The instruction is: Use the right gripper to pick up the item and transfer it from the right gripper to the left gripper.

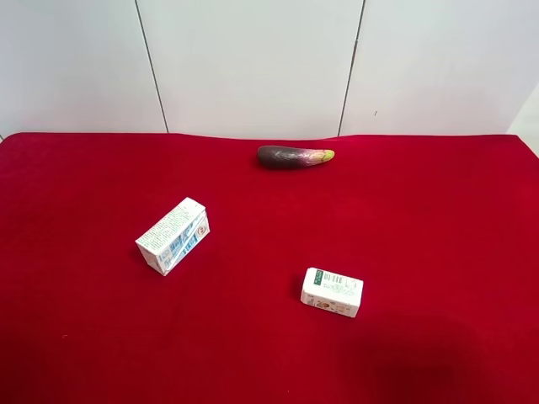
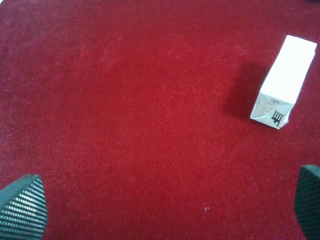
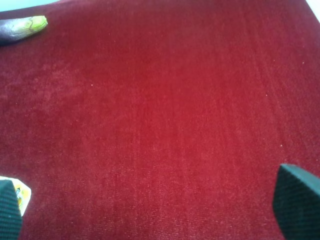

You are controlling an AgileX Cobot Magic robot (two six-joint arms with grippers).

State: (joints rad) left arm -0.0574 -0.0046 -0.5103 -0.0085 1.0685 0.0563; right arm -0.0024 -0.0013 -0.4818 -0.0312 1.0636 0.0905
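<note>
The item (image 1: 173,235) is lying on its side on the red cloth (image 1: 421,219), at about 7 o'clock from the eggplant (image 1: 294,156). Both the right gripper (image 3: 150,210) and left gripper (image 2: 165,210) are hanging spread, holding nothing. The carton is likely light and crushable; a gentle pinch across its long flat faces is advisable

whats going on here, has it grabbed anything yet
Nothing is held yet. The drink carton lies on its side on the red cloth, with a smaller box and an eggplant apart from it. The right gripper and left gripper both hang open over the cloth.
</note>
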